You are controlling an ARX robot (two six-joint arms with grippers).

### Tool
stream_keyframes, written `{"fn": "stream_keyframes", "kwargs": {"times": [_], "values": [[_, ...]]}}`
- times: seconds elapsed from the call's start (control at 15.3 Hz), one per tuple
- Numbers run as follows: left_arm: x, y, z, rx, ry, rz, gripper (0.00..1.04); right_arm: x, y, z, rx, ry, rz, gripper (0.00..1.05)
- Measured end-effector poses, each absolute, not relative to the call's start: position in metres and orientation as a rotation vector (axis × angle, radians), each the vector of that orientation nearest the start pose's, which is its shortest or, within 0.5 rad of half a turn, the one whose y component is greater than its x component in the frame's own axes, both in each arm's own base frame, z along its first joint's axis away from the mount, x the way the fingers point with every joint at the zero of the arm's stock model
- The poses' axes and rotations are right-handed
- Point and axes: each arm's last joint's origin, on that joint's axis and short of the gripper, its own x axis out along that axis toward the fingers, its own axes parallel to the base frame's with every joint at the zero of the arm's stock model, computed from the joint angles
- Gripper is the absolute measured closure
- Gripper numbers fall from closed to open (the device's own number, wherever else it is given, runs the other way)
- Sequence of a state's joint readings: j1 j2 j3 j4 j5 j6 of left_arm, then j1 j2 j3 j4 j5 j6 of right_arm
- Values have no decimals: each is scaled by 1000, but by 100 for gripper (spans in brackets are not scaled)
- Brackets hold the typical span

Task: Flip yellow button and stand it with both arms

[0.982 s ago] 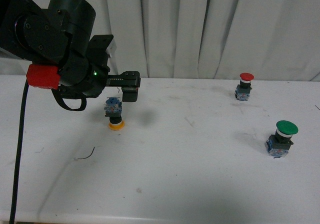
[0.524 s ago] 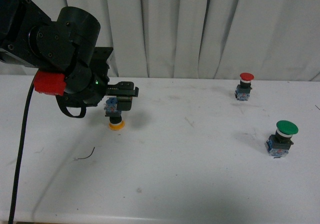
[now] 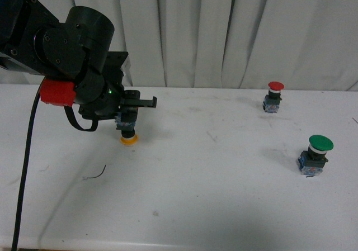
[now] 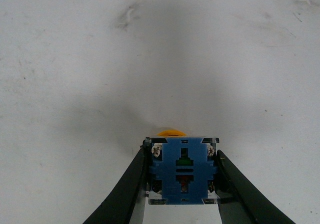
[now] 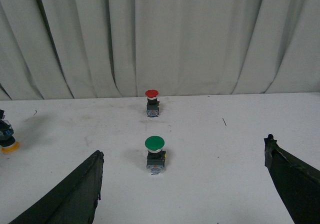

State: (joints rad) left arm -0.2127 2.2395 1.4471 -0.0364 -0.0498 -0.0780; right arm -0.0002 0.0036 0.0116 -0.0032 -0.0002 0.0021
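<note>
The yellow button [image 3: 128, 135] is upside down, its yellow cap on the white table [image 3: 212, 195] and its blue block on top. My left gripper [image 3: 128, 119] is shut on that block from above. In the left wrist view the black fingers [image 4: 131, 184] press both sides of the yellow button [image 4: 183, 170], with the left gripper [image 4: 182, 154] around it and only a sliver of cap showing. My right gripper [image 5: 184, 145] is open and holds nothing. In its view the yellow button [image 5: 7, 140] shows far off at the edge. The right arm is out of the front view.
A red-capped button [image 3: 274, 96] stands upright at the back right and a green-capped button [image 3: 316, 155] nearer on the right; both show in the right wrist view as red-capped button [image 5: 151, 102] and green-capped button [image 5: 155, 154]. A thin dark wire scrap [image 3: 95, 174] lies front left. Grey curtain [image 3: 224, 33] behind.
My left gripper has come down from above the button and settled over its blue block, shutting on it. The button has shifted very slightly left, still cap down.
</note>
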Motion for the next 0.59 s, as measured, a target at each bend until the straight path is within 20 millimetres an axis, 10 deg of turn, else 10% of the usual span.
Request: {"fn": "stream_keyframes", "kwargs": {"times": [0.39,0.59], "values": [[447,-101,115,46,794,-128,73,97,0,167,2,-5,0,7],[424,-116,152,50,667,-175,73,97,0,167,2,-5,0,7]]}}
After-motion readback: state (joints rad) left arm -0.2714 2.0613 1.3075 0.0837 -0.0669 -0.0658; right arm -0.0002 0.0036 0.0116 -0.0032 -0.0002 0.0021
